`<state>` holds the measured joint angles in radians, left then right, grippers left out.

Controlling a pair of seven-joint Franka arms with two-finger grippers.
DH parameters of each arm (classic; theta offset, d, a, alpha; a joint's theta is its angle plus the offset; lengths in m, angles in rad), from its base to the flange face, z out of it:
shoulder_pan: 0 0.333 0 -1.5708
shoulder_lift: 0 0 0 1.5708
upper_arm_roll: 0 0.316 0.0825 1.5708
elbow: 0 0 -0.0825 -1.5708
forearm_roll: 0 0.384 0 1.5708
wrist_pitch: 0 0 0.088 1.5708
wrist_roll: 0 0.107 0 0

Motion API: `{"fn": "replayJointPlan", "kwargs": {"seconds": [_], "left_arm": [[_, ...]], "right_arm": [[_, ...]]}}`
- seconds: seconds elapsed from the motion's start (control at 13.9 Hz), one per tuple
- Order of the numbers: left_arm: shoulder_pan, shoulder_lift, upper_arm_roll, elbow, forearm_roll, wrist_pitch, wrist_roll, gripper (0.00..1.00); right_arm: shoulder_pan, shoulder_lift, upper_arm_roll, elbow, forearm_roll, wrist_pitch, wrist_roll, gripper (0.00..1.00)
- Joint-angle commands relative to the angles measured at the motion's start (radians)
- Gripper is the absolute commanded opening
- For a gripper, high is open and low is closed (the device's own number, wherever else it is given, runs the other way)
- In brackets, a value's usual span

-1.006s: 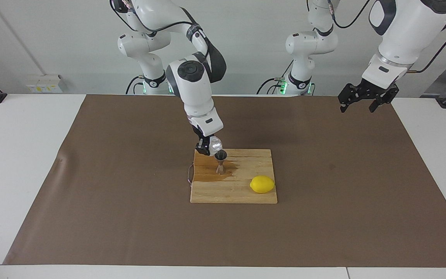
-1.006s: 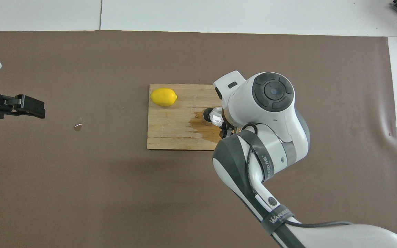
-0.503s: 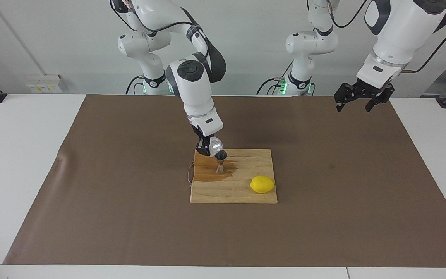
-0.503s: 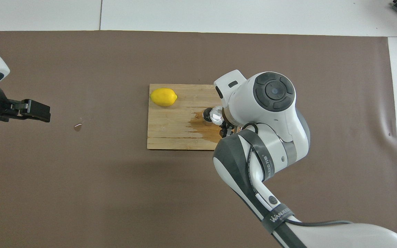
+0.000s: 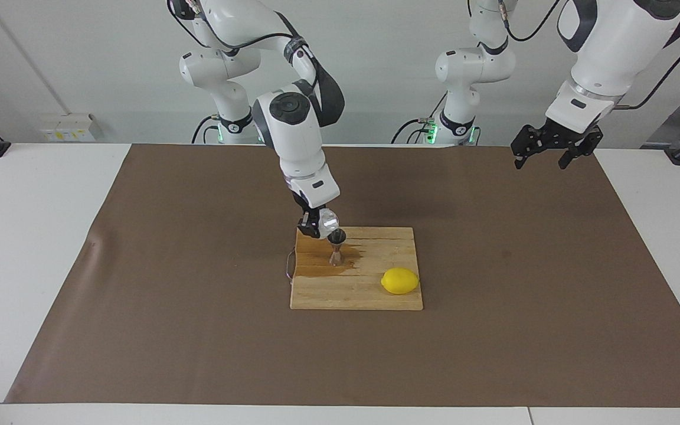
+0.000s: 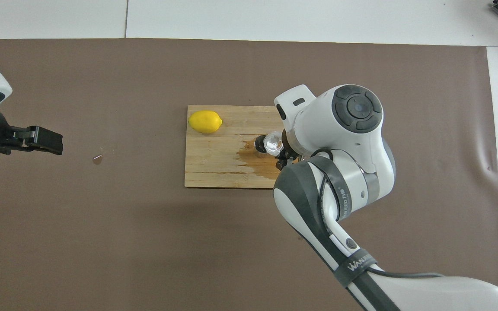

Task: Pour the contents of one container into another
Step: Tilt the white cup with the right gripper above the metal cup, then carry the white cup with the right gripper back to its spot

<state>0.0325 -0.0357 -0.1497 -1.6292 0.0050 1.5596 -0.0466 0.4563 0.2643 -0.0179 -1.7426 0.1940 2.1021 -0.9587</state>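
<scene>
The pour is in hand. On the bench, the right gripper (image 5: 314,227) pinches the faceted clear glass tumbler (image 5: 328,221), tipped over the mouth of the shiny hourglass steel jigger (image 5: 336,248) on the grained wooden board (image 5: 375,295), whose wood is wet-stained. Next: tip it back upright. Nearby lies a waxy lemon (image 5: 399,281). The left gripper (image 5: 552,147) waits, spread.

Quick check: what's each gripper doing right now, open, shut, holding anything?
Right gripper: shut on the glass, tilted over the jigger on the cutting board.
Left gripper: open, empty, waiting above the left arm's end of the table.
</scene>
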Motion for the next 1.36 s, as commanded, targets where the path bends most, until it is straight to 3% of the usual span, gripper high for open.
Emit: {"fn": "replayJointPlan", "kwargs": {"seconds": [0.0,0.72,0.93,1.29], "left_arm": [[0.001,-0.030,0.006,-0.031,-0.011,-0.004,-0.006,1.00],[0.004,-0.032,0.004,-0.032,-0.011,-0.009,0.004,1.00],[0.004,-0.032,0.004,-0.034,-0.011,-0.010,0.005,1.00],[0.004,-0.032,0.004,-0.031,-0.011,-0.041,-0.007,1.00]], "right_arm": [[-0.031,-0.007,0.009,-0.005,0.080,0.006,-0.092,0.37],[-0.143,-0.019,0.009,-0.021,0.163,-0.050,-0.408,0.37],[-0.220,-0.031,0.009,-0.069,0.165,-0.044,-0.544,0.37],[-0.392,-0.062,0.007,-0.228,0.333,0.019,-0.912,0.37]]}}
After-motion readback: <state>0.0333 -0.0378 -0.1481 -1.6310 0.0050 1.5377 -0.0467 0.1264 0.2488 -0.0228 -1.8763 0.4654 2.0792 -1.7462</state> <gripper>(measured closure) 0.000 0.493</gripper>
